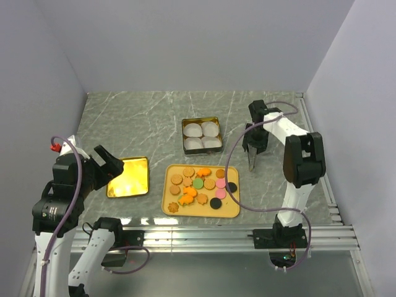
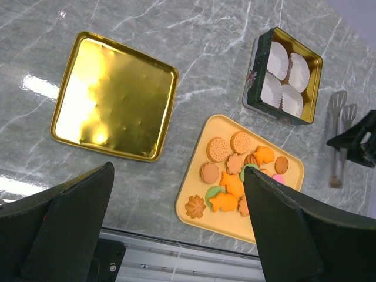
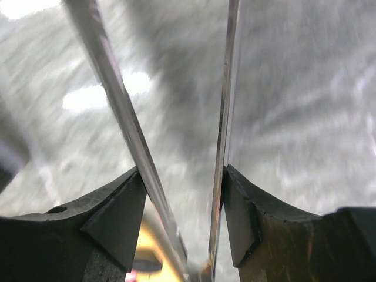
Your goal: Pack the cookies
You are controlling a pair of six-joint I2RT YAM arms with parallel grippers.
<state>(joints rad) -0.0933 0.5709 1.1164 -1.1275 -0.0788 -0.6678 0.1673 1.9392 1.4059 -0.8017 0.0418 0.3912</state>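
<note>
The cookies (image 1: 199,184) lie spread out on an orange tray (image 1: 232,211) at the front middle; they also show in the left wrist view (image 2: 229,176). A dark tin (image 1: 202,135) lined with white paper cups stands behind the tray. My right gripper (image 1: 255,146) is right of the tin and part open around metal tongs (image 1: 252,163). In the right wrist view both tong arms (image 3: 117,106) sit between the fingers of this gripper (image 3: 182,176). My left gripper (image 1: 110,164) is open and empty, raised over the left edge of the gold lid (image 1: 129,177).
The gold lid (image 2: 111,97) lies flat left of the tray (image 2: 191,182). The tin (image 2: 285,73) and tongs (image 2: 339,135) are at the far right of the left wrist view. An aluminium rail runs along the table's near edge (image 1: 204,234). Walls close in on three sides.
</note>
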